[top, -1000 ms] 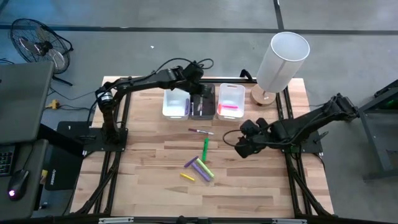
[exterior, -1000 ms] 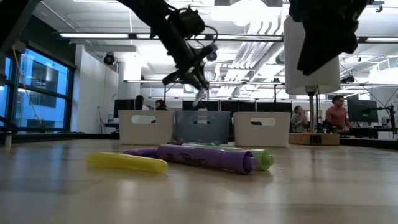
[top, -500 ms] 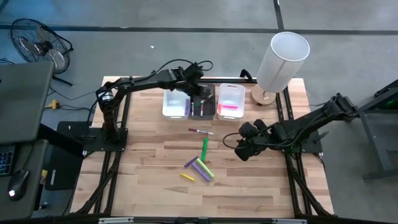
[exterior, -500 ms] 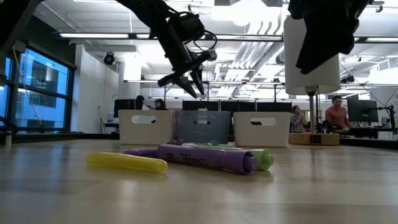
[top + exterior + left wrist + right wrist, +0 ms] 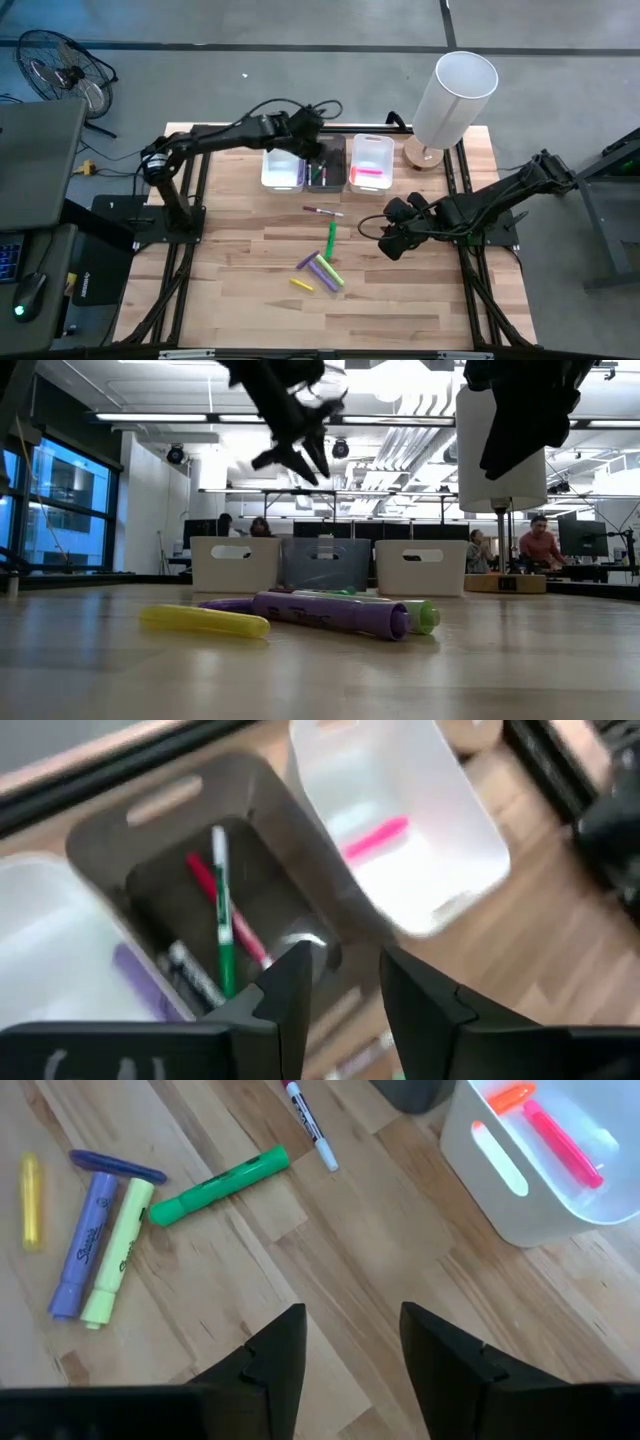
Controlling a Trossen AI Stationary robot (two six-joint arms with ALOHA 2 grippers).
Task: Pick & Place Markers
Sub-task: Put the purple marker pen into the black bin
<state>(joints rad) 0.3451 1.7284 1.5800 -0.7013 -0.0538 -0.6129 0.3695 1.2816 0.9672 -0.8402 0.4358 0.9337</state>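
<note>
My left gripper (image 5: 310, 150) (image 5: 296, 454) (image 5: 340, 982) hangs open and empty above the dark middle bin (image 5: 326, 168) (image 5: 110, 835). In that bin lie a green pen (image 5: 222, 910), a red pen (image 5: 240, 930) and a black-and-white one. Loose markers lie flat on the table: a green one (image 5: 330, 238) (image 5: 215, 1185), two purple ones (image 5: 85, 1245), a light green one (image 5: 115, 1255), a yellow one (image 5: 300, 285) (image 5: 205, 622) and a thin red-capped pen (image 5: 322, 211). My right gripper (image 5: 385, 235) (image 5: 350, 1342) hovers open to their right, above bare wood.
A white bin (image 5: 283, 168) with a purple marker stands left of the dark bin. Another white bin (image 5: 371, 165) with pink and orange markers (image 5: 565, 1145) stands right of it. A lamp with a white shade (image 5: 455, 95) is at the far right corner. People sit in the room behind.
My left gripper has opened over the dark bin and let go of a marker. It has then risen and drawn a little toward the table's left edge. My right gripper has stayed where it was.
</note>
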